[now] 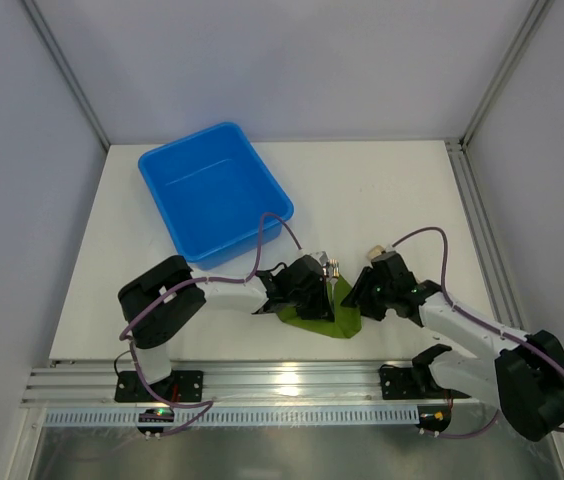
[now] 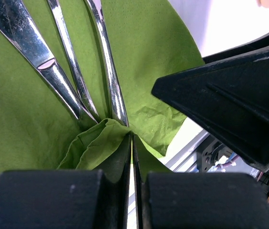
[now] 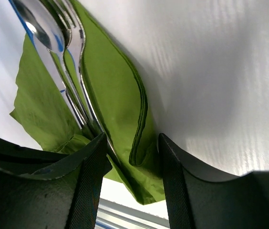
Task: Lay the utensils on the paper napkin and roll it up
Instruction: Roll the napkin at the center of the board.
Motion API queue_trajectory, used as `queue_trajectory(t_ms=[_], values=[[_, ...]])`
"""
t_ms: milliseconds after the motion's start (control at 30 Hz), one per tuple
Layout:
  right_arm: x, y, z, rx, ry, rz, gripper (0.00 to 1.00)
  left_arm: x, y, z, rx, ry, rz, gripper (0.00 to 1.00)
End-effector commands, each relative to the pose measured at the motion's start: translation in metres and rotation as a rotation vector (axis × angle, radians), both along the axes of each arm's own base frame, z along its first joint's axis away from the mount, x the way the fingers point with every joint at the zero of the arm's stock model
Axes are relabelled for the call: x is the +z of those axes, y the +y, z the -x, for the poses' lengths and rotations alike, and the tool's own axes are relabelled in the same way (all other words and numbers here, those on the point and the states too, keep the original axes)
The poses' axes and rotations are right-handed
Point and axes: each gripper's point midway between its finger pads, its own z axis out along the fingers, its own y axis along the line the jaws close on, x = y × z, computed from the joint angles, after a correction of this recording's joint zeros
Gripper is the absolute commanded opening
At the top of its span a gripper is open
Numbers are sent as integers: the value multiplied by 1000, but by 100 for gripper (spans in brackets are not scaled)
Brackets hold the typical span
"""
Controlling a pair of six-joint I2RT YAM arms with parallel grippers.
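We see three slim, shiny silver metal utensils [image 2: 74,71] lying side by side on the creased green paper napkin [image 2: 149,57]. The left gripper [image 2: 131,138] is pinched together on a bunched fold of the napkin. The right gripper [image 3: 133,140] stands apart, straddling the napkin's folded edge. A blue rectangular plastic tub [image 1: 188,141] sits beyond the napkin.

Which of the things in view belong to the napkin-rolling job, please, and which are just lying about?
Part of the job: green paper napkin; three silvery utensils lying on it; left gripper, pinching a napkin fold; right gripper, open astride the napkin's folded edge.
Just lying about: blue tub; small beige object by the right wrist.
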Motion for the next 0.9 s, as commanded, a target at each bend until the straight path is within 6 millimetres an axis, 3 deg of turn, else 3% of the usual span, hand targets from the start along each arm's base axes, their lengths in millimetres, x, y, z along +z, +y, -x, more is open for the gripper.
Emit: queue_trajectory(t_ms=[0,200,367,567,867], values=[[15,18,-13,137,-67,-39,51,17,-5,-6,1,-31,43,2],[12,21,1,221,-38,-46,50,16,-6,-5,-1,-29,44,2],[21,19,10,298,-60,-37,49,16,-7,-6,-1,-30,45,2],[37,16,9,332,-81,-8,47,16,-8,-6,0,-31,45,2],[35,14,-4,366,-69,59,46,15,-7,-5,-1,-28,46,2]])
